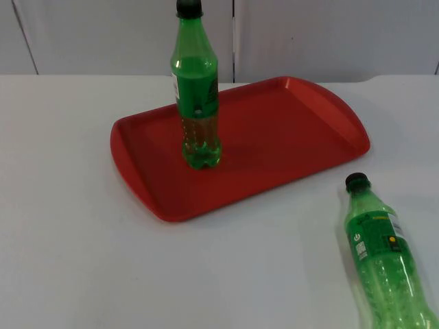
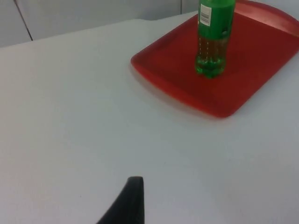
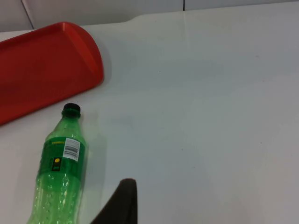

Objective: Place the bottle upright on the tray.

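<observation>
- A green soda bottle with a black cap [image 1: 197, 89] stands upright on the red tray [image 1: 288, 137], left of the tray's middle, in the upper centre of the top view.
- A second green bottle [image 1: 383, 257] lies on its side on the white table [image 1: 68, 240] at the lower right, cap toward the tray, apart from it.
- Left gripper fingertip [image 2: 126, 205] hangs over bare table, well short of the tray; grip state cannot be told.
- Right gripper fingertip [image 3: 120, 203] sits just beside the lying bottle's body; grip state cannot be told.

table: plain white top [image 1: 68, 205]
on it: red tray [image 1: 309, 130], plus a green bottle [image 1: 384, 260] lying flat just off the tray
</observation>
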You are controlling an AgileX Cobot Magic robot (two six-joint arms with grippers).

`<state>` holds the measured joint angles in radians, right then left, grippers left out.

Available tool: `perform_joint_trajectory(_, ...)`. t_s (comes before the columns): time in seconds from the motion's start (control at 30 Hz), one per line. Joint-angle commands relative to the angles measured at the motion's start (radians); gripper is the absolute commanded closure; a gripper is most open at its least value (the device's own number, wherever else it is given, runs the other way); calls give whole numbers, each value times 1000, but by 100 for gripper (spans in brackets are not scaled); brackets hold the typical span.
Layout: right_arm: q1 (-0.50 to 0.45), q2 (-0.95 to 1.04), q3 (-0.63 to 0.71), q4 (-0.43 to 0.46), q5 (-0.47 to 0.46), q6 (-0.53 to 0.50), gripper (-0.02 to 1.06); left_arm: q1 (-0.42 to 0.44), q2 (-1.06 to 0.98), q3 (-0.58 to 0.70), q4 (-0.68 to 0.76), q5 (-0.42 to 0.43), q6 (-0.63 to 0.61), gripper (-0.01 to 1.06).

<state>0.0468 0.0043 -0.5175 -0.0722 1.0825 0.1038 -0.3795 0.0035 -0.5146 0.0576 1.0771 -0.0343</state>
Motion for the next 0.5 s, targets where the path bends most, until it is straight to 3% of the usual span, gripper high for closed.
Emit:
perform_joint_trajectory(0.0, -3, -4, 1, 0, -2, -3, 0, -6, -3, 4, 6, -8, 0, 0)
perform_joint_trajectory(0.47, -3, -4, 1, 0, -2, -3, 0, -6, -3, 13, 4, -5, -8, 0)
